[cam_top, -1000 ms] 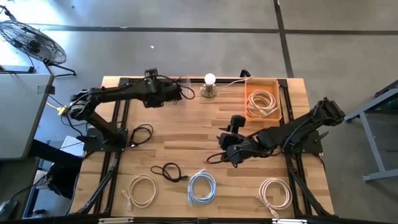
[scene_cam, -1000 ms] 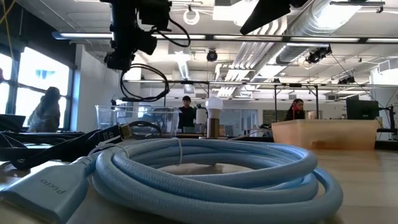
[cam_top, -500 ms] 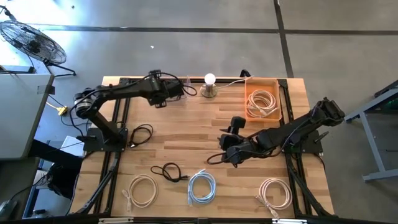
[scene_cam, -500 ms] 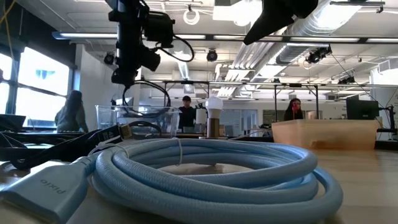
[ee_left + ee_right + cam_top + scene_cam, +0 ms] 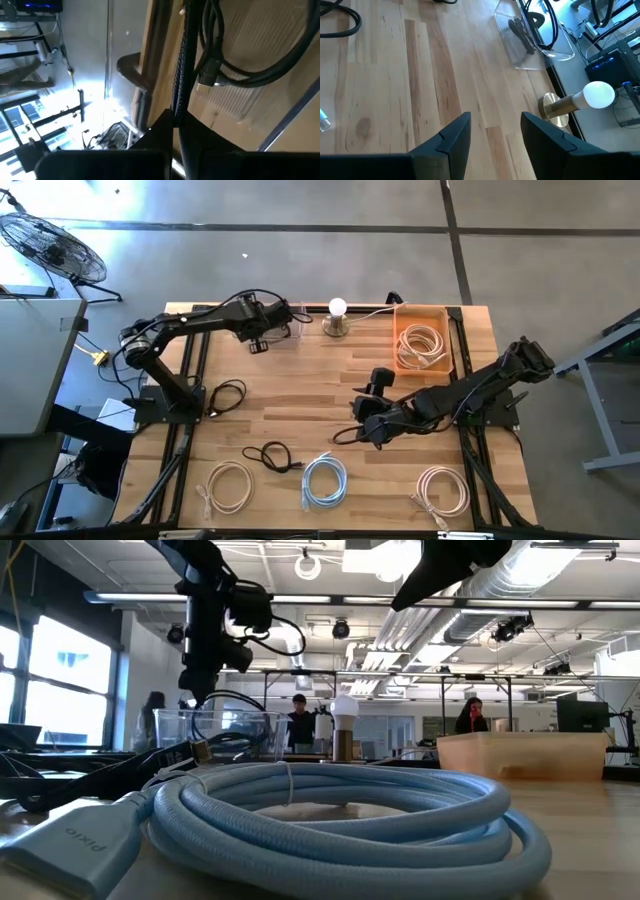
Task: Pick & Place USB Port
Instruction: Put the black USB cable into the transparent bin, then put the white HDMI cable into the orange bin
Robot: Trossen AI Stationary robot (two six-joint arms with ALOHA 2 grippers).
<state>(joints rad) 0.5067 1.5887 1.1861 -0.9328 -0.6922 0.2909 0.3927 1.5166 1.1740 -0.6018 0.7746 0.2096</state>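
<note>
Your left gripper [image 5: 259, 332] is in the upper middle of the high view, right over the clear box [image 5: 170, 726]. Its two fingers are pressed together on the black USB cable [image 5: 182, 65] — you can see the thin rope-like cord pinched between them in the left wrist view. The cable hangs straight down from the grip, so its long line runs up and down. Its lower loops seem to sit inside the box already. The small metal plug [image 5: 205, 81] dangles just beside the cord.

So the box lies right under the hand, and the left arm is far nearer than the right one.

The cord is bendy and rough like a woven string. The box has smooth, see-through, hard walls. The table [image 5: 300, 390] is pale striped wood.

Your right gripper [image 5: 363, 423] waits in the middle of the table, fingers spread apart and holding nothing.
</note>
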